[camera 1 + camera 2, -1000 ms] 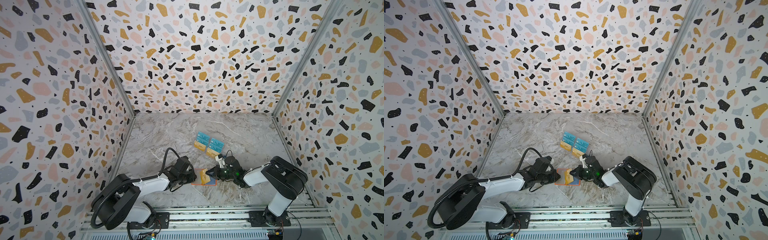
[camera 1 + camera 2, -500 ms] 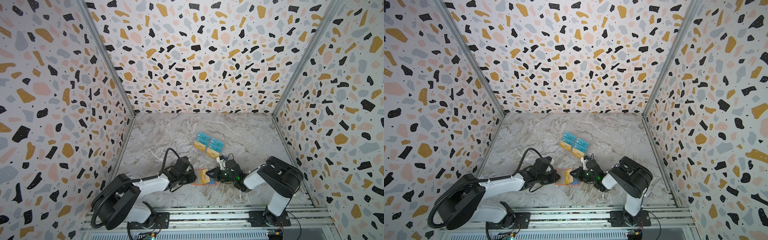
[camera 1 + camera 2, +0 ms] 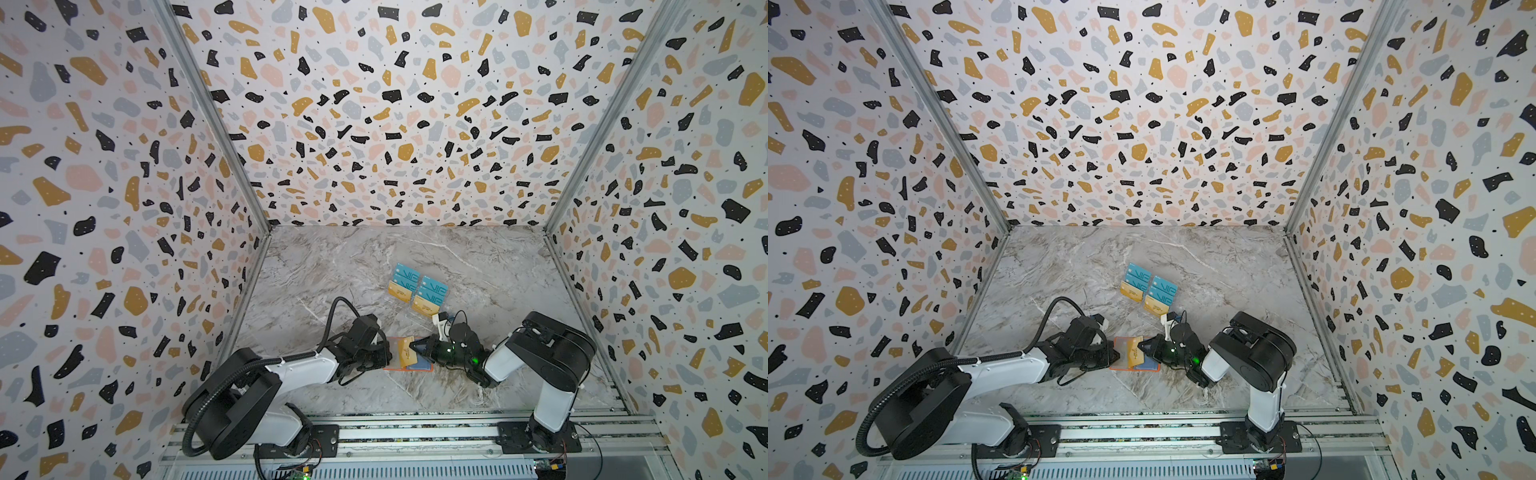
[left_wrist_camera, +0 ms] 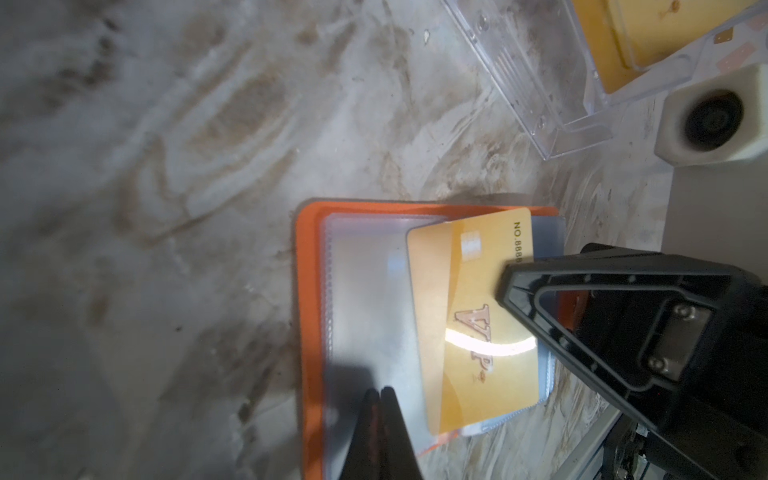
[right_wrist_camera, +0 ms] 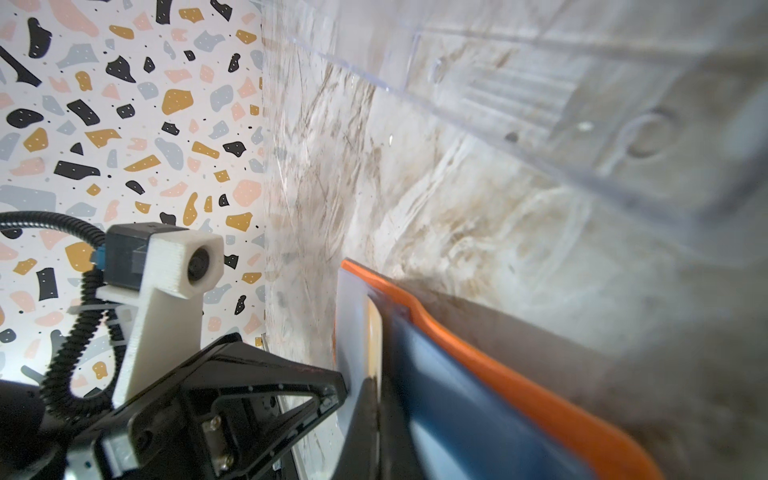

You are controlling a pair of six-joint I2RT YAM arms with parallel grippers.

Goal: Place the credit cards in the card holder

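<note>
The orange card holder point(image 3: 415, 369) point(image 3: 1121, 368) lies open on the marble floor near the front. My left gripper point(image 3: 384, 355) point(image 4: 380, 392) is shut on the edge of one of its clear sleeves point(image 4: 365, 299), holding it lifted. From the other side, my right gripper point(image 3: 414, 345) point(image 5: 376, 382) is shut on a gold credit card point(image 3: 406, 352) point(image 4: 469, 324), whose leading edge sits in the sleeve's mouth. Under it a blue card point(image 5: 436, 395) lies in the holder point(image 4: 307, 311). More teal and gold credit cards point(image 3: 417, 289) stand further back.
A transparent acrylic tiered rack point(image 3: 415, 313) point(image 4: 552, 104) holds the other cards just behind the two grippers. Terrazzo-patterned walls enclose the floor on three sides. An aluminium rail point(image 3: 415, 440) with both arm bases runs along the front.
My left jaws have closed the last bit onto the clear sleeve. My right gripper has shifted slightly left, carrying the gold card further over the holder.
</note>
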